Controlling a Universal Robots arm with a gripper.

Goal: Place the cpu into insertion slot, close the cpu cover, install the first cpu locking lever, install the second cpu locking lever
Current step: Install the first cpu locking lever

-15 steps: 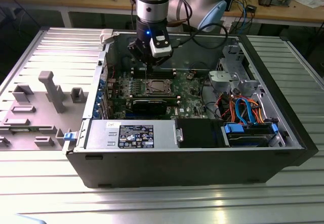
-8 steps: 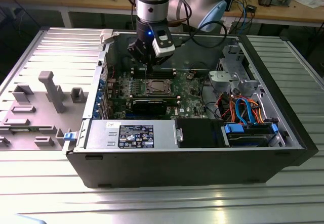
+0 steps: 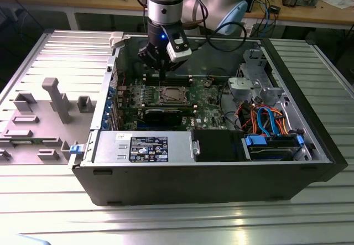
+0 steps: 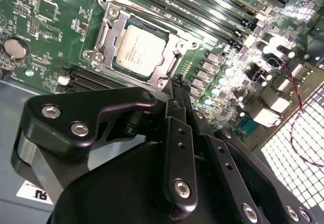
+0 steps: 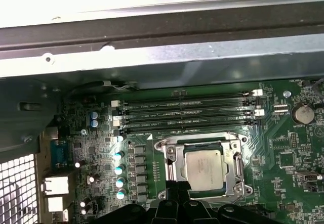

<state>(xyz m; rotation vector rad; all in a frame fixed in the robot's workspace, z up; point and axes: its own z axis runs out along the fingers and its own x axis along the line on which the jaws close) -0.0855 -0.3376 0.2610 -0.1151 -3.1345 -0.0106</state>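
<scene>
Second wrist view: your gripper (image 4: 175, 84), fingers pressed together, sits at the cpu cover (image 4: 178, 47) framing the seated cpu (image 4: 139, 51), likely as a slim pressing tip.

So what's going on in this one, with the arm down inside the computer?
A single grey robot arm reaches into an open black computer case lying on its side. The small square silvery-grey cpu already sits in the square, metal-rimmed insertion slot, and the thin silvery cpu cover lies flat around it. The black claw is right at the slot's edge; whether it touches anything there cannot be told.
</scene>
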